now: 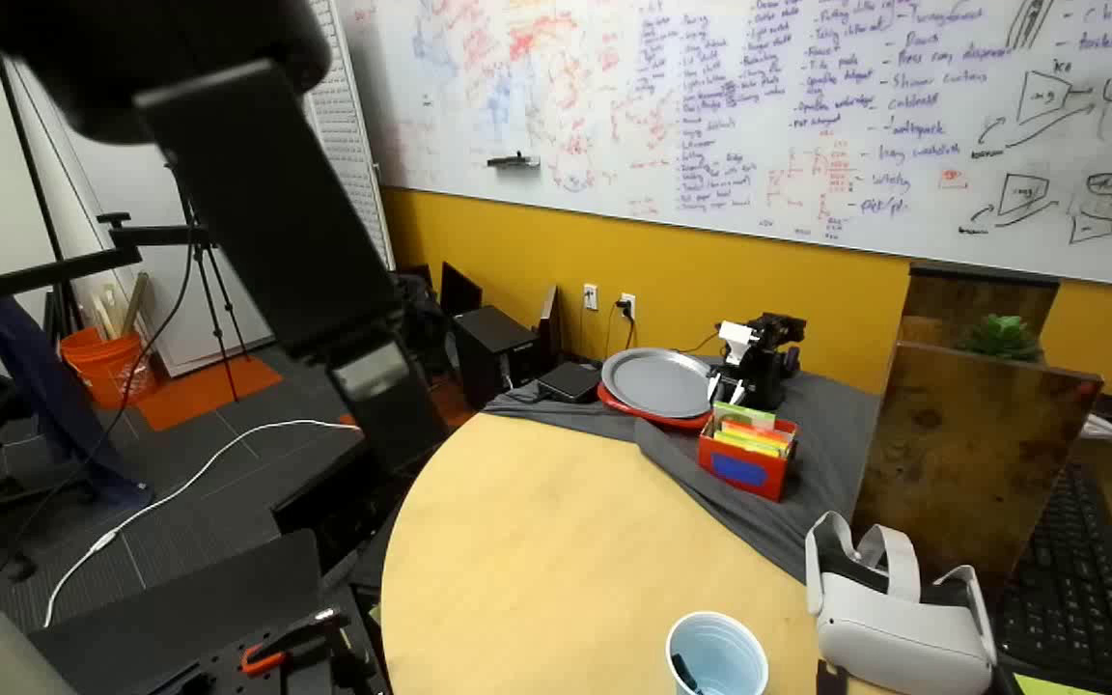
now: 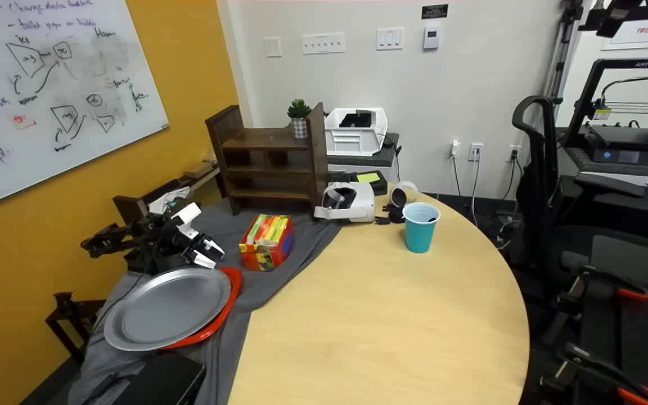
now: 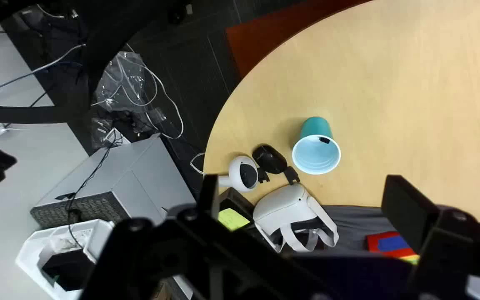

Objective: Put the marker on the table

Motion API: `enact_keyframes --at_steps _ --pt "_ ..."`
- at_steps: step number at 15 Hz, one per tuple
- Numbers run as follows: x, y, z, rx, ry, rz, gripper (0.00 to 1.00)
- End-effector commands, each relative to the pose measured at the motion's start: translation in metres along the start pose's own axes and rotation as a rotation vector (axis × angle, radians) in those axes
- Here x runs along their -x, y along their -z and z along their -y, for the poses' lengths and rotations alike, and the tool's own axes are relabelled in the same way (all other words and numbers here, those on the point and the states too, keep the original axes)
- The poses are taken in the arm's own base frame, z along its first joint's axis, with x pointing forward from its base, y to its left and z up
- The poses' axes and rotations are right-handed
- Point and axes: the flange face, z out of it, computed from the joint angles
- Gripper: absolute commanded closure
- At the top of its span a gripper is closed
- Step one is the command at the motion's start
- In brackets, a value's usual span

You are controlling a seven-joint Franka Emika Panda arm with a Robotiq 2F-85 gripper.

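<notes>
The marker, a small dark stick, is inside the light-blue cup (image 1: 716,649), leaning against its inner wall. It shows in an exterior view (image 1: 682,673), as a dark tip at the rim in an exterior view (image 2: 432,219), and in the wrist view (image 3: 324,140). The cup stands upright on the round tan table (image 1: 556,550), near its edge; it also shows in the wrist view (image 3: 316,155). My gripper (image 3: 302,187) is open and empty, its fingers wide apart, high above the table. In an exterior view part of it hangs dark at upper left (image 1: 402,415).
A white VR headset (image 2: 352,201), its controller (image 2: 403,194) and small black items lie close to the cup. A red box of cards (image 2: 268,242), silver tray (image 2: 169,309) and small black-and-white arm (image 2: 161,239) stand on grey cloth. A brown wooden shelf (image 2: 270,163) stands behind.
</notes>
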Motion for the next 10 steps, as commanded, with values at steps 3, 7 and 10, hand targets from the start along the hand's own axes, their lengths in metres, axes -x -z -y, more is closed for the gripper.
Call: enact_keyframes --at_steps 3,7,10 --pt "-0.0003 0.0009 -0.0001 -0.001 0.000 0.001 0.00" --pt "-0.0010 0.0008 -0.0001 -0.001 -0.004 -0.005 0.00" --pt "-0.0072 0.0016 0.0033 0.001 -0.013 -0.028 0.00"
